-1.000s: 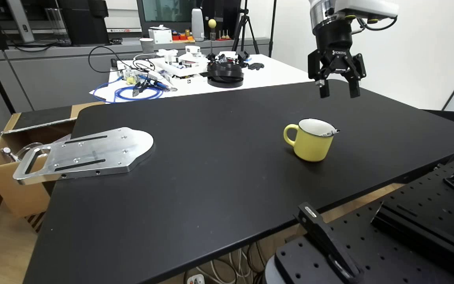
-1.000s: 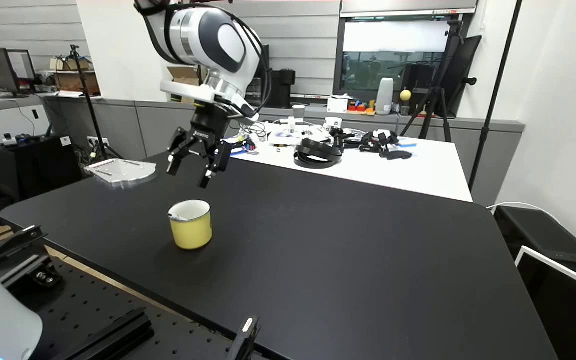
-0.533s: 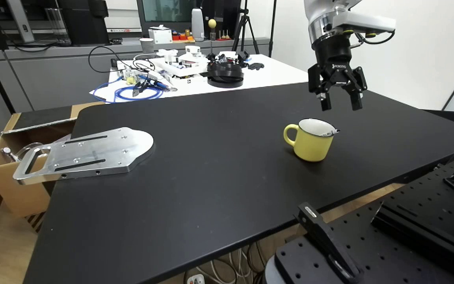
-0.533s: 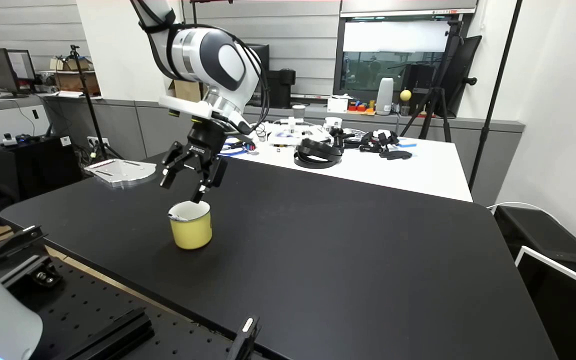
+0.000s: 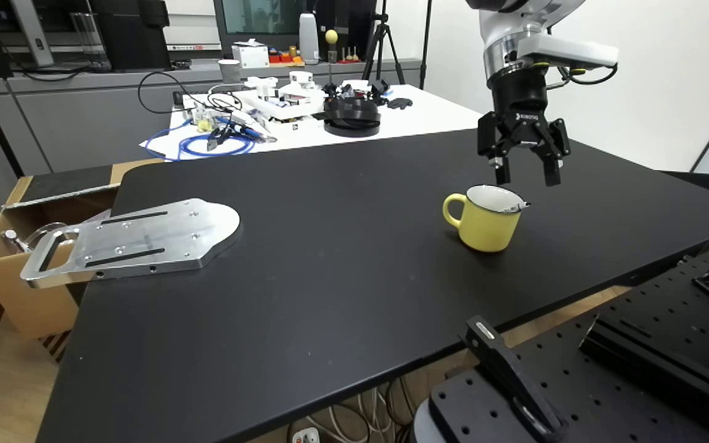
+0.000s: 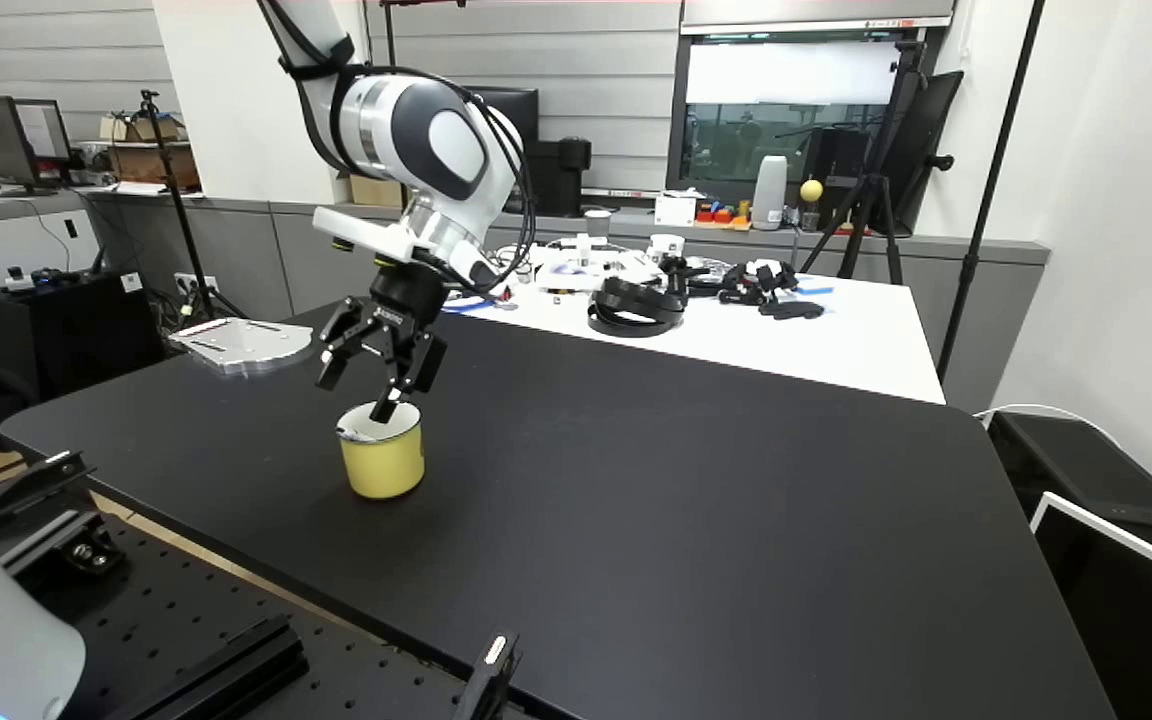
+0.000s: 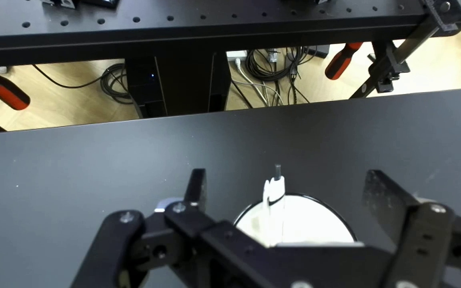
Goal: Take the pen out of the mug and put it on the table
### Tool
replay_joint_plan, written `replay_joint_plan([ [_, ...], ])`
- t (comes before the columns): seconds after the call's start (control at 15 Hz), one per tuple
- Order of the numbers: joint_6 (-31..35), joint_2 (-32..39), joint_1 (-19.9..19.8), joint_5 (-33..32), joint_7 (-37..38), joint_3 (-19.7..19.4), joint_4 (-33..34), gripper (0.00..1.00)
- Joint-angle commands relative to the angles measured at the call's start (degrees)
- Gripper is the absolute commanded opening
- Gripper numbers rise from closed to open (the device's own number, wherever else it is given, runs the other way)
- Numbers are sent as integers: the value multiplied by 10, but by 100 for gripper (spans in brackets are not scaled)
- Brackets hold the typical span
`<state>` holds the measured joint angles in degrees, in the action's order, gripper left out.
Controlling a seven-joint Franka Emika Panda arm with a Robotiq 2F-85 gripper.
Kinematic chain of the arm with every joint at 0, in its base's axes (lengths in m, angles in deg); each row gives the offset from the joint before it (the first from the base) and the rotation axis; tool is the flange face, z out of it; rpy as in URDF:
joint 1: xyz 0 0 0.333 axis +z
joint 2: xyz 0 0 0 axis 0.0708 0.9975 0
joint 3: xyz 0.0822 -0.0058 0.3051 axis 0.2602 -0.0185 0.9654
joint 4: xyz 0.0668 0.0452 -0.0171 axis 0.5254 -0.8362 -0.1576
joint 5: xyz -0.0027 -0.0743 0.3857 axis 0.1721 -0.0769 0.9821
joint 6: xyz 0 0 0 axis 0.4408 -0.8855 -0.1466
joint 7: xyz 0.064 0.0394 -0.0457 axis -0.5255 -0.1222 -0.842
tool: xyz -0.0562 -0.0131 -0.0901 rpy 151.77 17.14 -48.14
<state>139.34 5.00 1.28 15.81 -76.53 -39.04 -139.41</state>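
The yellow mug (image 5: pixel 488 231) stands upright on the black table (image 5: pixel 305 258). It shows in both exterior views, with its pale inside open upward (image 6: pixel 383 470). In the wrist view the mug's rim and white inside (image 7: pixel 314 220) are partly hidden by the gripper. The pen (image 7: pixel 279 189) leans in the mug and sticks out past the rim; it looks white with a clip and a thin dark tip. Its end also shows at the rim in both exterior views (image 5: pixel 519 207) (image 6: pixel 356 436). My gripper (image 5: pixel 527 179) is open and empty above the mug, its fingers wide on either side of the pen (image 7: pixel 286 180).
A silver metal plate (image 5: pixel 145 237) lies at one edge of the table, with a cardboard box (image 5: pixel 34 295) beside it. A white table (image 5: pixel 440 111) with cables and gear adjoins the far edge. A black perforated platform (image 5: pixel 613 351) with clamps stands across a gap.
My gripper has come down toward the mug, shifting a little to the left in an exterior view. It stays open. The mug and pen have not moved.
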Motion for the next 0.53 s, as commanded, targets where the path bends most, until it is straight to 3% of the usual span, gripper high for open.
replay_joint_plan([
  [0.0,16,8,-9,14,-5,3,-6,100],
  [0.47,30,21,-11,21,-5,4,-9,100],
])
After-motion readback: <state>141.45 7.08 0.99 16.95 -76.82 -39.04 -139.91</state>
